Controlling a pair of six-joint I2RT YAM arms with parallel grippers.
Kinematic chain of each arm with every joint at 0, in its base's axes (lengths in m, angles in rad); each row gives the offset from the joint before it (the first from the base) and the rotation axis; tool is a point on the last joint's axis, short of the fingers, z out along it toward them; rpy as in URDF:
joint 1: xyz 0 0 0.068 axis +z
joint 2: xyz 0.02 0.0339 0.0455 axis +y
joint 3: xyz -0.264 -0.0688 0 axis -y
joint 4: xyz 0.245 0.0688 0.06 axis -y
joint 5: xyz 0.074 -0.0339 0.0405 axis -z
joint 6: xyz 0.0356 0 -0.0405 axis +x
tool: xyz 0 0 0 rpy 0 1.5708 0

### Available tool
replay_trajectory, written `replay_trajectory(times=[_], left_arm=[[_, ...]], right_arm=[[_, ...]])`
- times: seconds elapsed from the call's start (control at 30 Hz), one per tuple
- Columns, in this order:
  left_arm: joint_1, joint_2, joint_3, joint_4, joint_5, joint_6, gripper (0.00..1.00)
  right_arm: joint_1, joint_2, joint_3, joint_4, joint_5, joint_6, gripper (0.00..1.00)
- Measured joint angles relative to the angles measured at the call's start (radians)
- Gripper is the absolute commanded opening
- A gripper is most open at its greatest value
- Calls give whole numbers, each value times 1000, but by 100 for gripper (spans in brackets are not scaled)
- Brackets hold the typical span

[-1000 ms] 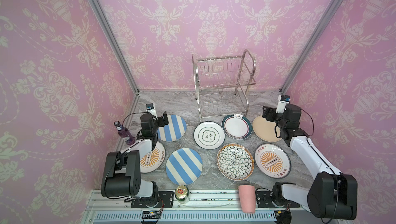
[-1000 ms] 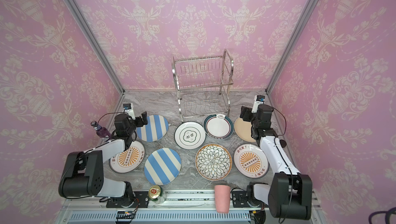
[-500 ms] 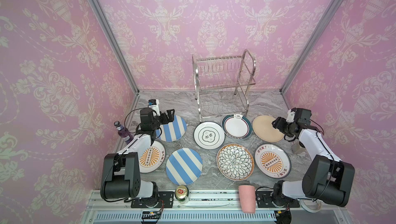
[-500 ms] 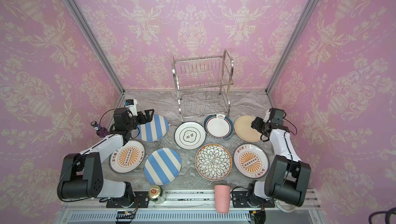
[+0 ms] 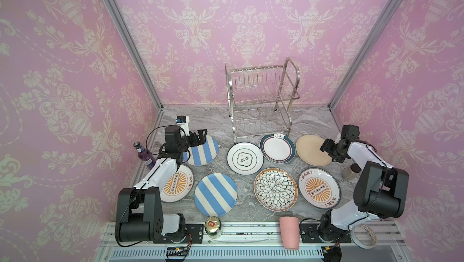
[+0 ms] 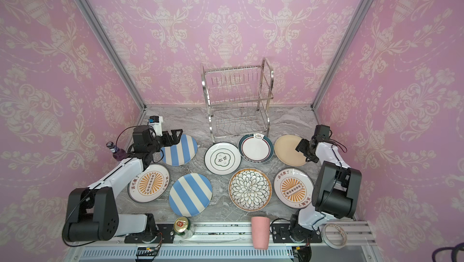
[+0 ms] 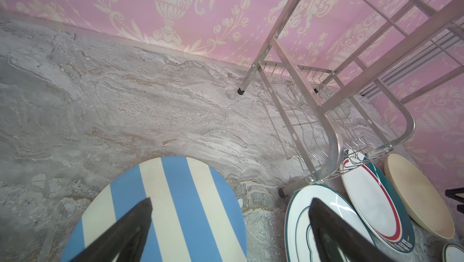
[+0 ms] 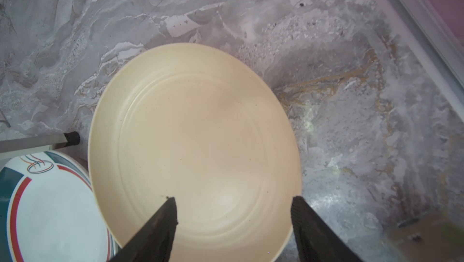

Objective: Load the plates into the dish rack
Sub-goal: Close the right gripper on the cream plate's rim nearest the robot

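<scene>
The jaws of my right gripper (image 8: 233, 201) stand spread and empty; it has pulled back from near the dish rack (image 5: 262, 101) to the near rim of the plain cream plate (image 8: 195, 127), so I judge a rim pinch comes next. The left gripper (image 7: 231, 201), also spread and empty, hangs over a blue-striped plate (image 7: 175, 198). All 8 plates (image 5: 275, 189) lie flat on the marble table (image 5: 200, 120), the dish rack bare; the teal-rimmed plate (image 8: 50, 210) crowds the cream one's edge, with bare marble opposite.
</scene>
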Motion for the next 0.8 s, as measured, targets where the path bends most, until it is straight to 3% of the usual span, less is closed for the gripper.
replay_trajectory(times=[0.3, 0.8], left_arm=[[-11, -8, 29, -46, 16, 0, 99], [-12, -24, 39, -28, 55, -53, 99]], right_arm=[[-12, 69, 100, -18, 82, -61, 69], [-29, 188, 176, -16, 34, -190, 63]])
